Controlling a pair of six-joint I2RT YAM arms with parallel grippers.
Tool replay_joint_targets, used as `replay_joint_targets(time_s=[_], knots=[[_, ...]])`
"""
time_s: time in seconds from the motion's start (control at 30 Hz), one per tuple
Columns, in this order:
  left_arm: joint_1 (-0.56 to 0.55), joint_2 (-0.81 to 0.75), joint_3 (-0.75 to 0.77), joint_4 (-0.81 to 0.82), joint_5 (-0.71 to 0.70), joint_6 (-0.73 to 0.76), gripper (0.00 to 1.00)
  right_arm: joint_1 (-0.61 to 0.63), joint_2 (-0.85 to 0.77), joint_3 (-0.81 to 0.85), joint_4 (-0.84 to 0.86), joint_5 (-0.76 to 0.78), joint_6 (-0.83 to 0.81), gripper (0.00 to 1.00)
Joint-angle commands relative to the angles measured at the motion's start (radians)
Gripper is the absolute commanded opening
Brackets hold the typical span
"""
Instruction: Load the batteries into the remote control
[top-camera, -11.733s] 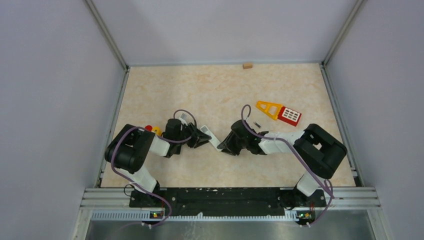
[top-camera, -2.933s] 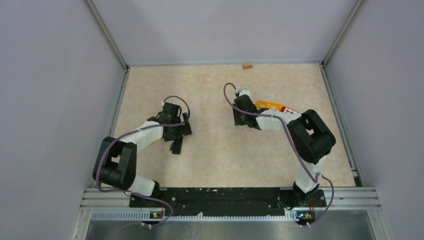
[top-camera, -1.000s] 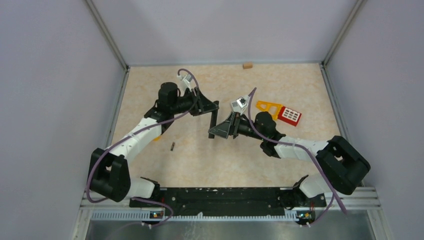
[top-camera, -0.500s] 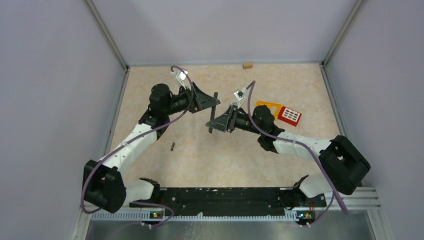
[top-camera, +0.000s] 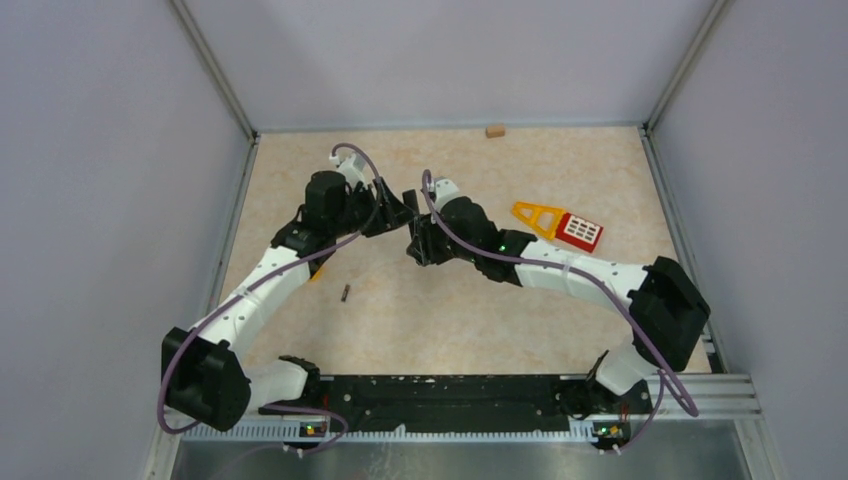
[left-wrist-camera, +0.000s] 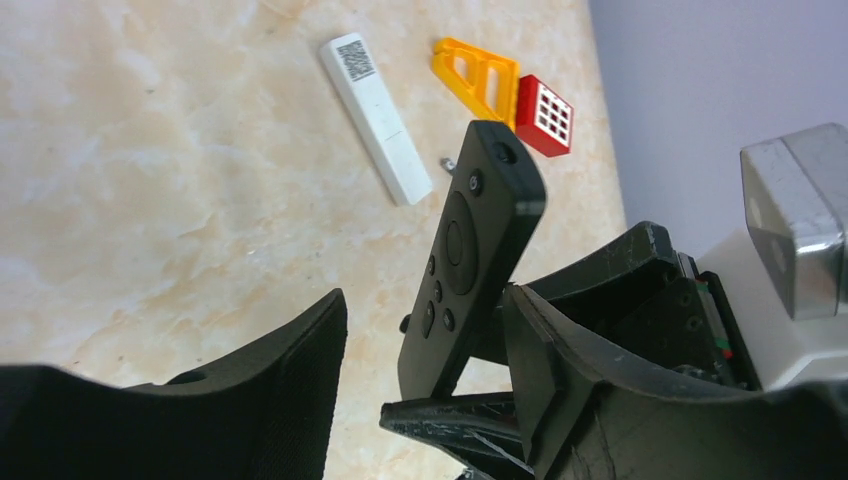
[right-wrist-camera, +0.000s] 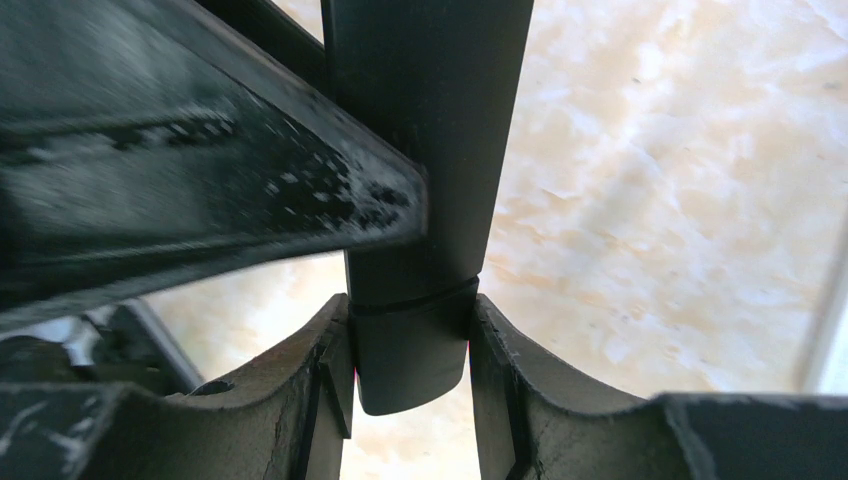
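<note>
The black remote (left-wrist-camera: 468, 255) is held in the air, buttons facing the left wrist camera. My right gripper (right-wrist-camera: 410, 340) is shut on its lower end (right-wrist-camera: 412, 350); in the top view this gripper (top-camera: 416, 245) is at mid table. My left gripper (left-wrist-camera: 425, 300) is open, its fingers (left-wrist-camera: 260, 390) either side of the remote without pinching it, and it also shows in the top view (top-camera: 393, 212). One battery (top-camera: 345, 292) lies on the table by the left arm. A white remote (left-wrist-camera: 375, 118) lies flat beyond. Other batteries are not clearly visible.
An orange and red toy (top-camera: 558, 225) lies right of the grippers and shows in the left wrist view (left-wrist-camera: 500, 90). A small wooden block (top-camera: 494, 130) sits at the far edge. Grey walls close the table on three sides.
The two grippers have drawn together at mid table around the black remote. The right wrist has turned and moved left, and the remote now sits higher between them.
</note>
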Motion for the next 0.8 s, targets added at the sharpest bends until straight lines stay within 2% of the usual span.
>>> replay_joint_targets(time_s=[0.0,0.23,0.53,0.6,0.67,0.73,0.77], knots=[[0.004,-0.019,0.033,-0.036,-0.064,0.048,0.61,0.028,0.027,0.094,-0.103,0.107,-0.119,0.23],[0.004,0.023,0.024,-0.019,-0.015,0.02,0.5,0.041,0.039,0.114,-0.102,0.074,-0.173,0.23],[0.003,0.051,-0.028,0.096,0.081,-0.061,0.39,0.042,0.034,0.107,-0.073,0.019,-0.174,0.23],[0.003,0.055,-0.033,0.105,0.094,-0.067,0.32,0.042,0.034,0.106,-0.07,0.013,-0.162,0.23],[0.003,0.056,-0.034,0.11,0.104,-0.065,0.18,0.041,0.033,0.104,-0.067,0.005,-0.141,0.24],[0.008,0.052,-0.04,0.136,0.127,-0.058,0.0,0.028,0.026,0.119,-0.106,-0.019,-0.105,0.33],[0.012,0.048,-0.044,0.149,0.148,-0.056,0.0,0.021,0.017,0.132,-0.139,-0.029,-0.084,0.41]])
